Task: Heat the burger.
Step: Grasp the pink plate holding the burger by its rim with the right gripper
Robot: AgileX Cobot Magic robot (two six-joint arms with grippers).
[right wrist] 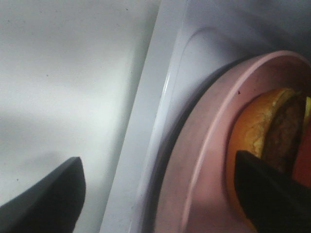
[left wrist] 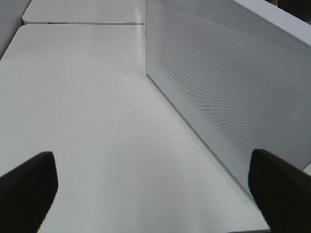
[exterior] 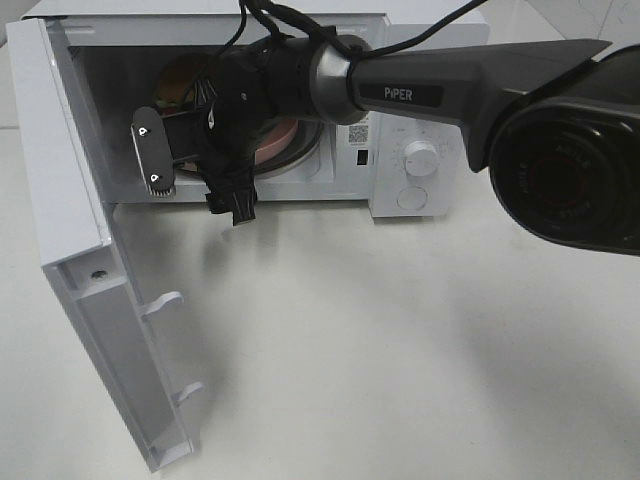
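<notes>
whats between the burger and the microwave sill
The pink plate that carries the burger, then a dark strip before the microwave sill; the right wrist view shows it.

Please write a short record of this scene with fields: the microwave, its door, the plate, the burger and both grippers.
microwave: white, stands on the table
door: swung wide open
pink plate: inside the cavity
burger: on the pink plate, inside the microwave
right gripper: open, at the cavity's front edge, one finger close to the burger, grips nothing
left gripper: open, empty, over the table beside a white perforated panel, probably the door
</notes>
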